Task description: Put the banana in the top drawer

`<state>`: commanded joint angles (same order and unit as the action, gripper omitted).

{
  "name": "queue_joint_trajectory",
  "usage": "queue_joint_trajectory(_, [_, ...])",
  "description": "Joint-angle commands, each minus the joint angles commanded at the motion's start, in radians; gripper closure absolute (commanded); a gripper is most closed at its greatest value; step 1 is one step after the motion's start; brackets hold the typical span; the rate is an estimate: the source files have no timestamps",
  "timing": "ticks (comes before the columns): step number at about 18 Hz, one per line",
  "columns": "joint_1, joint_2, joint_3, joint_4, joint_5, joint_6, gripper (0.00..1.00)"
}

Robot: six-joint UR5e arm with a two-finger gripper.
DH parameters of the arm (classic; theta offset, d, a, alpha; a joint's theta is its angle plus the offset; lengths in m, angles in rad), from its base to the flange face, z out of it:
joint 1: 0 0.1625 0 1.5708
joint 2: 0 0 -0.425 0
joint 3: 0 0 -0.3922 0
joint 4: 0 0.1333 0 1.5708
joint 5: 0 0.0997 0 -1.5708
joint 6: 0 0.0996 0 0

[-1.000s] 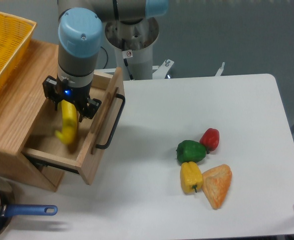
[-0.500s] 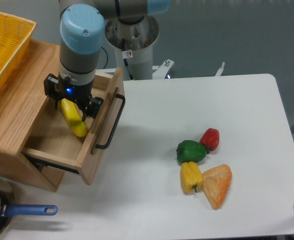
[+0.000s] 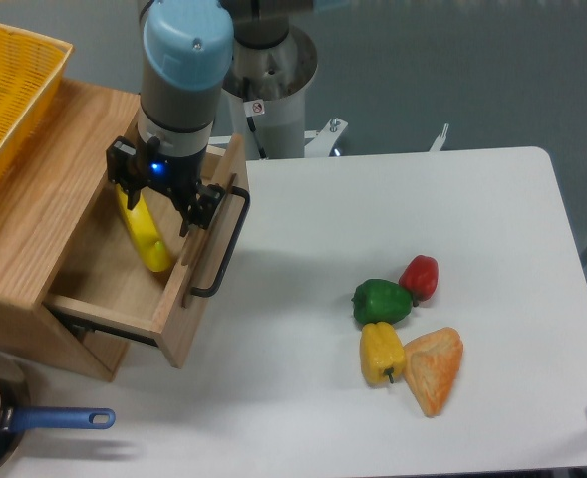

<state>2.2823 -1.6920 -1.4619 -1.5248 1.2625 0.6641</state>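
Across the white table (image 3: 393, 199), left to the pulled-out top drawer (image 3: 124, 274) under a yellow mesh basket (image 3: 4, 90). Above its hollow, gripper (image 3: 158, 204), jaws spread, fingers apart from the banana (image 3: 146, 237) lying slanted inside. Farther right, clustered: orange wedge (image 3: 435, 368), green pepper (image 3: 381, 301), yellow pepper (image 3: 381, 351), red pepper (image 3: 420, 276).
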Motion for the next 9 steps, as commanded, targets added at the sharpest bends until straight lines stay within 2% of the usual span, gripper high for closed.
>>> queue_joint_trajectory(9, [0.098, 0.023, -0.002, -0.005, 0.000, 0.169, 0.21])
